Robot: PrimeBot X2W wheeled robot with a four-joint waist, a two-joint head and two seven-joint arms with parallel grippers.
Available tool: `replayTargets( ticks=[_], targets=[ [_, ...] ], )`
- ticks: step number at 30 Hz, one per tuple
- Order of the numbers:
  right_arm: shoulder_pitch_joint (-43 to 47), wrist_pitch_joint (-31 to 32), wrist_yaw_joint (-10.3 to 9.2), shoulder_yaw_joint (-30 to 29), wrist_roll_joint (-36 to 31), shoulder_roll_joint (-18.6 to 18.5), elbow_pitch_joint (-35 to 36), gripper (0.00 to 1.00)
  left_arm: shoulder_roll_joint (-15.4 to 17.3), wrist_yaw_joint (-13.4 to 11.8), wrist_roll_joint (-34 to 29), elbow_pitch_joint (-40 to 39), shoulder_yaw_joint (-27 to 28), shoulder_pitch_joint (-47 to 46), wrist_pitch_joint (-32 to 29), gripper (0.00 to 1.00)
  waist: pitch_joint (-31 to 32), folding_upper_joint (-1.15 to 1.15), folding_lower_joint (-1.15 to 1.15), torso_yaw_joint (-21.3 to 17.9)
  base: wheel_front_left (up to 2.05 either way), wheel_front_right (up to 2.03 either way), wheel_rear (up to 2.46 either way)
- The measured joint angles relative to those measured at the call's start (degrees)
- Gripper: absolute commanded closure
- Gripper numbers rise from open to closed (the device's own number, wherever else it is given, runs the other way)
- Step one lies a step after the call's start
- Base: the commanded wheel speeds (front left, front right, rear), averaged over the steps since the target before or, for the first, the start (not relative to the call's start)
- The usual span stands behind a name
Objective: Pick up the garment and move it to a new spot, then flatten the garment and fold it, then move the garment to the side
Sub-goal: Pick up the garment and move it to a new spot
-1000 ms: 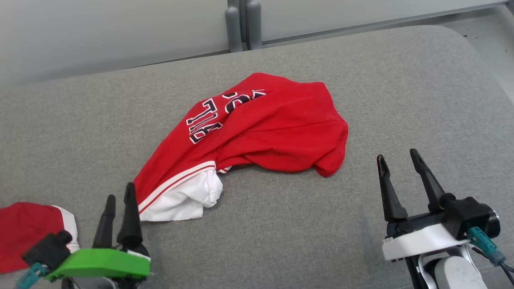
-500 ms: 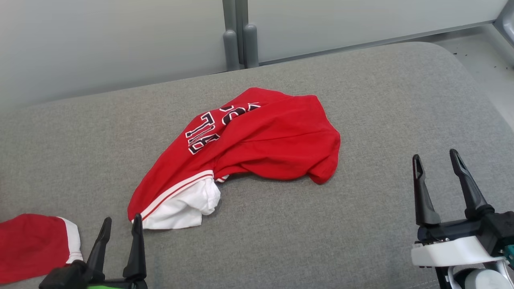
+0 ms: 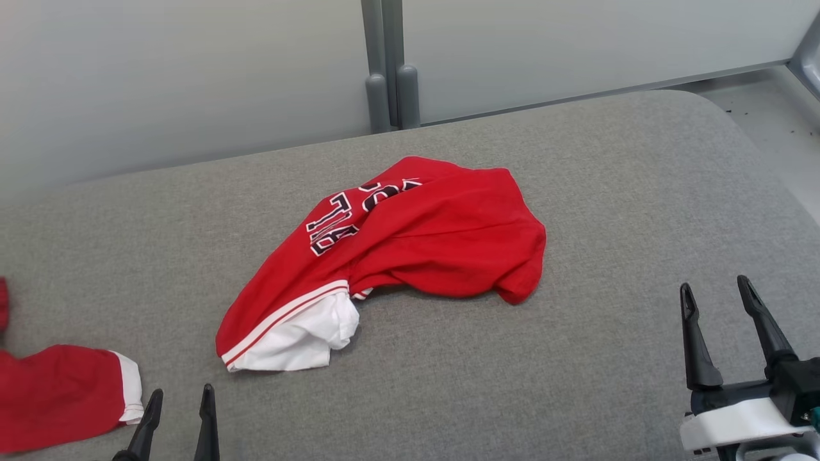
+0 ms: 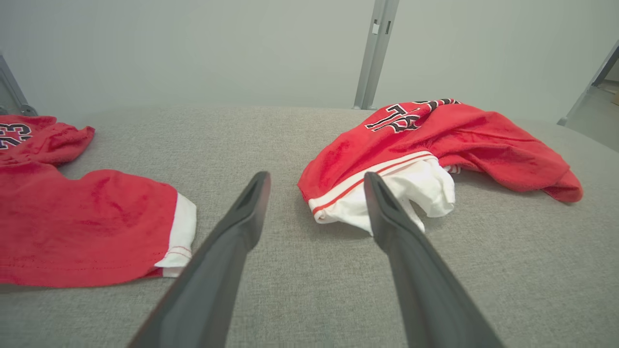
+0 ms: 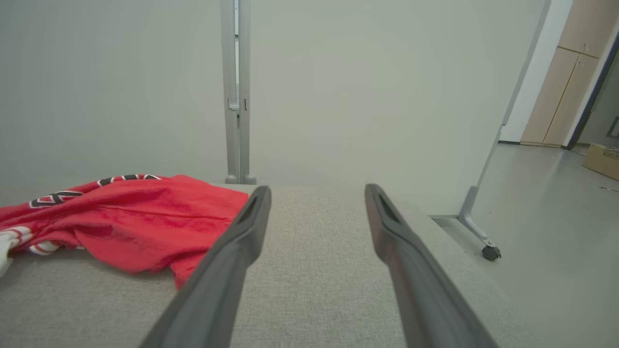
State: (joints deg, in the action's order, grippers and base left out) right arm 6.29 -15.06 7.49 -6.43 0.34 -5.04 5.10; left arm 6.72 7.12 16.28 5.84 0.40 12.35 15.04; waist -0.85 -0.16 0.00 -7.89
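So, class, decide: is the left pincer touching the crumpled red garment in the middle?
Apart. The head view shows a strip of grey cushion between the open left pincer and the white hem of the red garment.

On cushion (image 3: 576, 371): garment (image 3: 423, 243) at centre, second garment (image 3: 57, 397) far left; partition (image 3: 192, 77) behind cushion.

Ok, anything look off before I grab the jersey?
The red jersey is crumpled, folded over its own lettering, white fabric bunched out at its near end. A second red garment lies at the left edge of the grey surface.
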Motion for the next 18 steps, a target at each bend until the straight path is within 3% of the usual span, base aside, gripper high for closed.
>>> replayTargets(
  ticks=[8,18],
  targets=[
    [0.13,0.00,0.00,1.24,0.29,-1.25,-5.87,0.00,0.63,0.20,-2.14,1.45,3.24,-0.09,0.00,0.00,1.03,0.00,0.00,2.33,0.00,0.00,0.00],
    [-0.84,0.00,0.00,5.28,2.97,-1.52,-7.12,0.00,-0.03,0.26,-2.05,1.42,3.54,-0.12,0.00,0.00,1.51,0.00,0.00,5.26,0.00,0.00,0.00]
  ],
)
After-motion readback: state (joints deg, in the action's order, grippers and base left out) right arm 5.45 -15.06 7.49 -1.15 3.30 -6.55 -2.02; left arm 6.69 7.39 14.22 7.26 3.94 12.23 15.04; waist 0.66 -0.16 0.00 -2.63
